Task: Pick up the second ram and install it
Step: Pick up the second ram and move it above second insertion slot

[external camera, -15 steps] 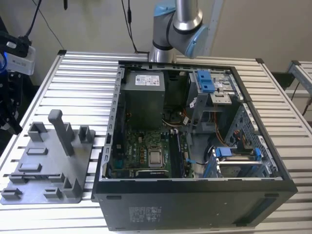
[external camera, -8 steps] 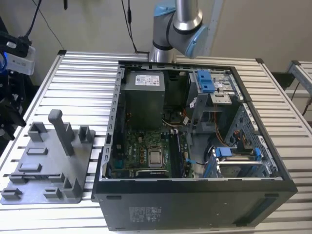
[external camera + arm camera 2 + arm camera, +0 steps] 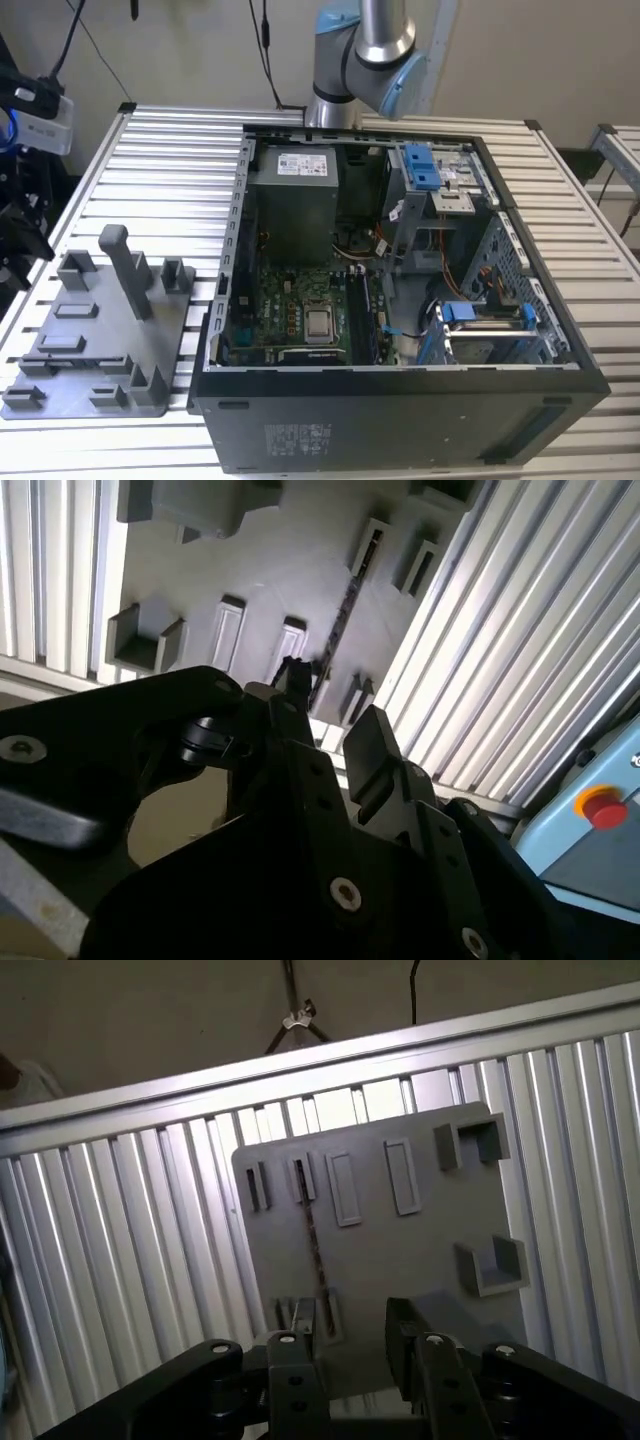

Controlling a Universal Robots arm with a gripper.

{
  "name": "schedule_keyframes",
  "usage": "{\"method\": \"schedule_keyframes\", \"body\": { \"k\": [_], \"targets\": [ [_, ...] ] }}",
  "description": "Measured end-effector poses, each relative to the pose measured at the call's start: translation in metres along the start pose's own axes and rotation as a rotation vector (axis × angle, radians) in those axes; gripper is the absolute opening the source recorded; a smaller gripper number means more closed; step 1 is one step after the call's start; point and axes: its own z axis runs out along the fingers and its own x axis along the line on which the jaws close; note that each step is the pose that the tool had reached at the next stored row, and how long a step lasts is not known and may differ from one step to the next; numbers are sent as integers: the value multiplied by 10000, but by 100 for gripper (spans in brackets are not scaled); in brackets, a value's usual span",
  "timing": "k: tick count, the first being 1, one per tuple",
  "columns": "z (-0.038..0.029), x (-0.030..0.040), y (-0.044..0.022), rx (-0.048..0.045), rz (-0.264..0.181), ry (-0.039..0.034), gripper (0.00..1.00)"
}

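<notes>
The second ram (image 3: 313,1260) stands on edge in slots of the grey holder tray (image 3: 400,1250), seen from above as a thin dark strip. In the second wrist view the ram (image 3: 343,620) runs across the same tray (image 3: 200,570). My gripper (image 3: 348,1335) hangs well above the tray, open, its black fingers (image 3: 292,1360) apart with nothing between them. The second wrist view also shows the gripper (image 3: 330,705) open. In the exterior view the tray (image 3: 100,340) lies on the exterior view's left, with the arm's upper joints (image 3: 365,50) showing at the back and the gripper at the left edge.
An open black computer case (image 3: 400,410) lies on the ribbed metal table (image 3: 170,150), with its motherboard (image 3: 300,310), power supply (image 3: 295,200) and blue drive latches (image 3: 422,165). A tall grey post (image 3: 125,265) rises from the tray. A red button (image 3: 603,805) sits on a pale blue box.
</notes>
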Motion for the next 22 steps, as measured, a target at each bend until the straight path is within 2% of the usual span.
{"method": "schedule_keyframes", "body": {
  "k": [2, 9, 13, 17, 22],
  "targets": [
    [18, 0, -1, 1, -96, -1, 42],
    [19, 1, 0, 1, -99, 0, 42],
    [20, 0, 0, -67, -96, 13, 42],
    [22, 0, -1, -70, -96, 12, 42],
    [72, 1, -3, -69, -96, 12, 42]
  ]
}}
